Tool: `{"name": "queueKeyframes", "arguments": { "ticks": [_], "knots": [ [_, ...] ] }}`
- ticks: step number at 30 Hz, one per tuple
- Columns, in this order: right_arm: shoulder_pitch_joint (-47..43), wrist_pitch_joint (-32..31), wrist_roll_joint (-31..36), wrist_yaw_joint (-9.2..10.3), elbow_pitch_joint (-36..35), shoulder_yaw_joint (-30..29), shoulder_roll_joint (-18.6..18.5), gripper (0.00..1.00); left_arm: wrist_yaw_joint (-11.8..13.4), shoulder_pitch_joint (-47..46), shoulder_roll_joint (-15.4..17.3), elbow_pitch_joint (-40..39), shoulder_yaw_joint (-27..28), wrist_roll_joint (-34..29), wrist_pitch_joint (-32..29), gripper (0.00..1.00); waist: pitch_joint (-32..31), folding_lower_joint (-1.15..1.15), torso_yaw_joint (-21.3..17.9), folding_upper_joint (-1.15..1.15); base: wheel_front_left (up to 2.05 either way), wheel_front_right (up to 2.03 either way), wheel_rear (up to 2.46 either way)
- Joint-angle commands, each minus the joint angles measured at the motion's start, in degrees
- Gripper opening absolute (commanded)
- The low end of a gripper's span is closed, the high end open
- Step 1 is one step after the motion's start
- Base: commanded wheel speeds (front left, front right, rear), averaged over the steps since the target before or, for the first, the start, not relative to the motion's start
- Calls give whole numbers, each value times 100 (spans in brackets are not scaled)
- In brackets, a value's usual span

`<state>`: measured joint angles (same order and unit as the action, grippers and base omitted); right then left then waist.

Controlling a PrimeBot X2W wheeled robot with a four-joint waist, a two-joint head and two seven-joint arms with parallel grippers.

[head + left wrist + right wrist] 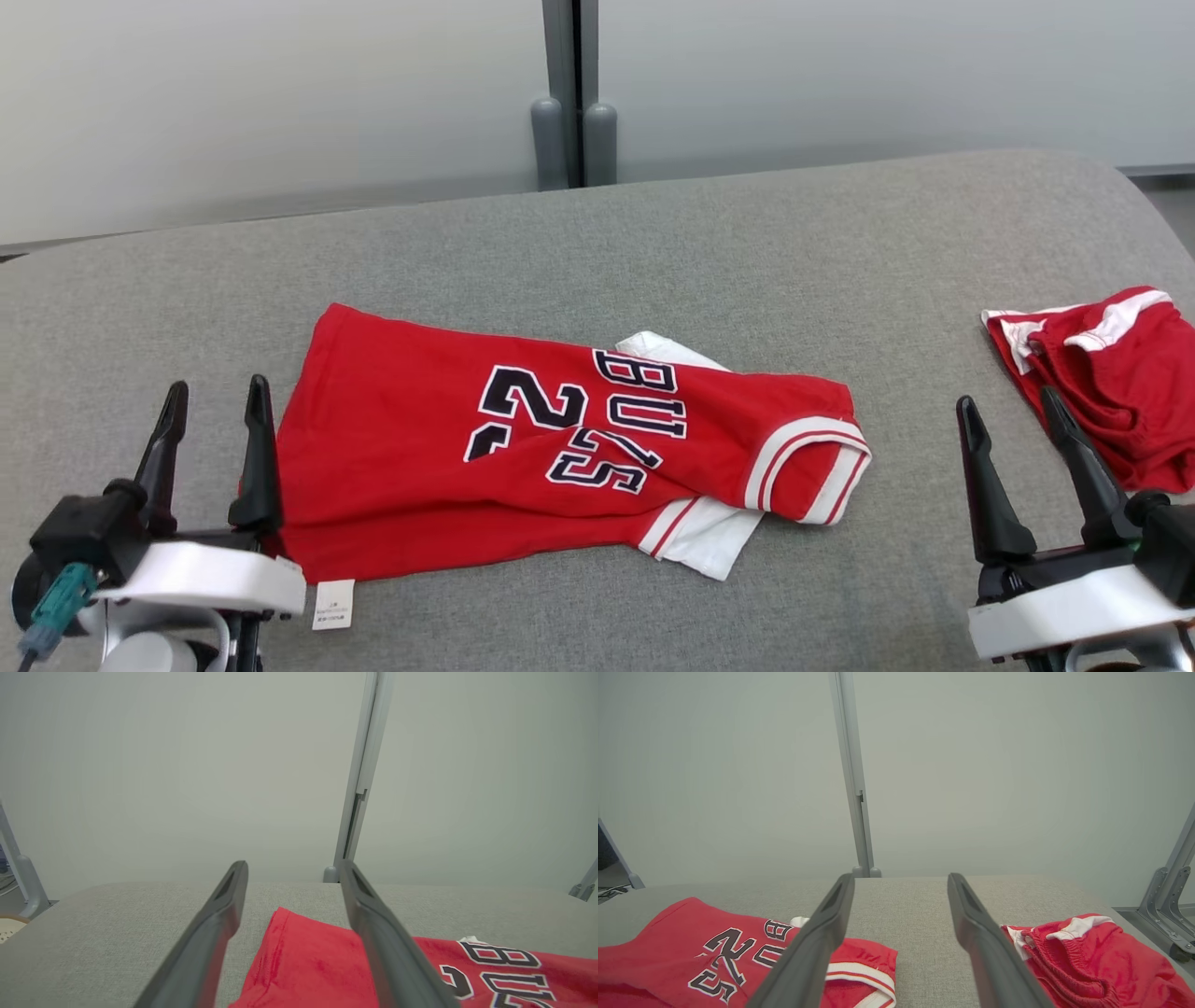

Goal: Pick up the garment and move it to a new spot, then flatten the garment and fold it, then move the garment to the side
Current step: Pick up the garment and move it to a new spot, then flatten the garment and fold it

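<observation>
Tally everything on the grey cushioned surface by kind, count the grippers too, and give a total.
Jerseys: 1, the red jersey, lying rumpled.
Shorts: 1, the red shorts, crumpled at the robot's right; they look like shorts by the elastic waist.
Grippers: 2, the left gripper and the right gripper, both open and holding nothing.
Total: 4

Jersey (401, 467) corner hidden behind left end effector (217, 385); shorts (1130, 369) cropped at edge.
</observation>
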<state>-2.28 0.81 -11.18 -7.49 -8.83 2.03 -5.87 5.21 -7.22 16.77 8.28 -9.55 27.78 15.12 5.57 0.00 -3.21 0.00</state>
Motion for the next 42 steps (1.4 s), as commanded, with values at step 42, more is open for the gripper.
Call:
{"name": "queueKeyframes", "arguments": {
  "ticks": [42],
  "knots": [
    [-559,-309,-129,0,-306,-63,-149,100,114,1040,305,-544,-183,156,-628,100,-291,0,377,0,0,0,0]
  ]
}}
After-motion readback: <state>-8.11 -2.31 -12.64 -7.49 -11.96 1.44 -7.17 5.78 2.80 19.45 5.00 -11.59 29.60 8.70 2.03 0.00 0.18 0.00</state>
